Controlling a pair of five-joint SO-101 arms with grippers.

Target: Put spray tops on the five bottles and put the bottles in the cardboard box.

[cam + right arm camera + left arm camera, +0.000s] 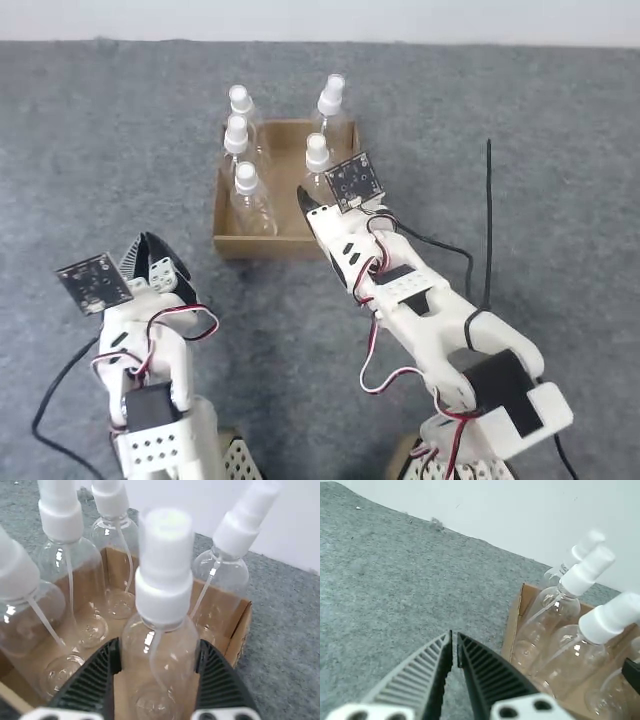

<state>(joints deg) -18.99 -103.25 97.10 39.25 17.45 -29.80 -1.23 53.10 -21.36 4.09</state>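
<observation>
The cardboard box [262, 245] sits mid-table with five clear bottles standing in it, each with a white spray top. My right gripper [316, 203] is at the box's near right corner, shut on the nearest bottle [317, 160]. In the right wrist view its black fingers [95, 680] press both sides of that bottle [159, 640], which stands on the box floor. The other bottles [67, 580] crowd behind it. My left gripper [148, 252] hovers over the carpet to the left of the box, shut with nothing in it. Its ribbed jaws [454, 642] nearly touch, with the box [516, 615] off to one side.
Grey carpet [120, 130] covers the table around the box, with free room to the left and far right. A thin black cable [488, 220] runs along the right arm's side. A white wall lies beyond the table's far edge.
</observation>
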